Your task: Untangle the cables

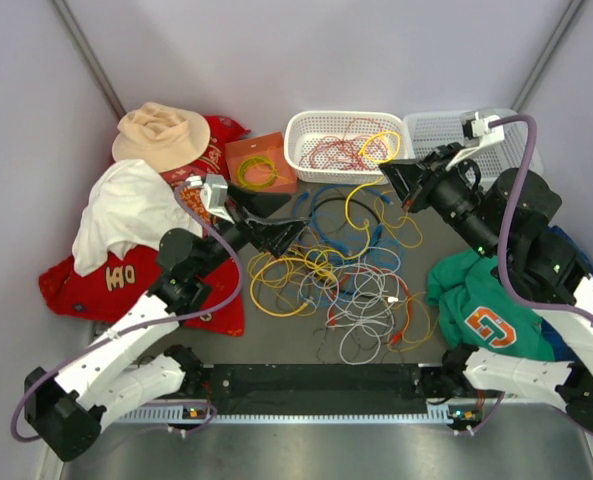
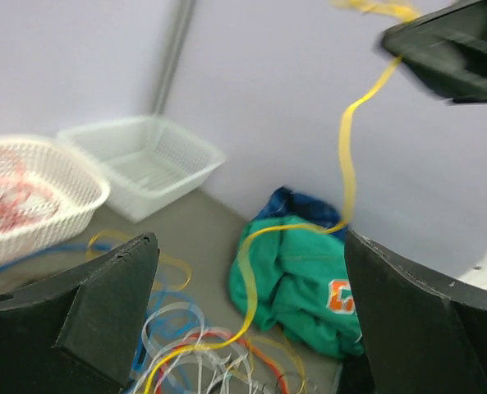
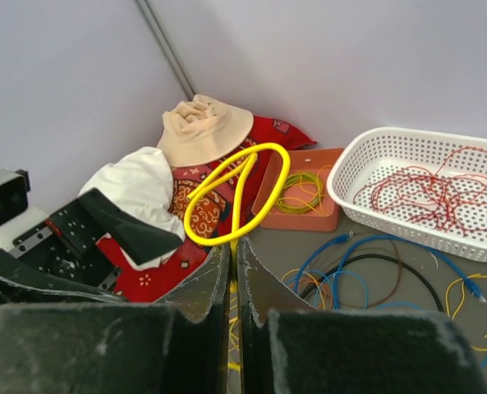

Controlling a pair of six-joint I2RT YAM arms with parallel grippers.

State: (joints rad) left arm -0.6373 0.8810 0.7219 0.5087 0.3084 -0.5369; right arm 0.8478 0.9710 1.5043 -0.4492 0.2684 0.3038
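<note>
yellow cable (image 3: 241,193) pinched in right jaws, closed tight, trailing down to tangle (image 1: 326,275) on bench (image 1: 276,335). left jaws wide apart, empty. we note red cables (image 1: 334,152) in white basket (image 1: 344,115); we judge most sorting left.

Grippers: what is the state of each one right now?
Left gripper: open, holding nothing.
Right gripper: shut on the yellow cable.

Green shirt (image 1: 464,288): one big orange letter edged in white on it, read as C or G | red cloth (image 1: 76,292): yellow letters, looked like "OH", not sure | gold print by the hat too small to read
</note>
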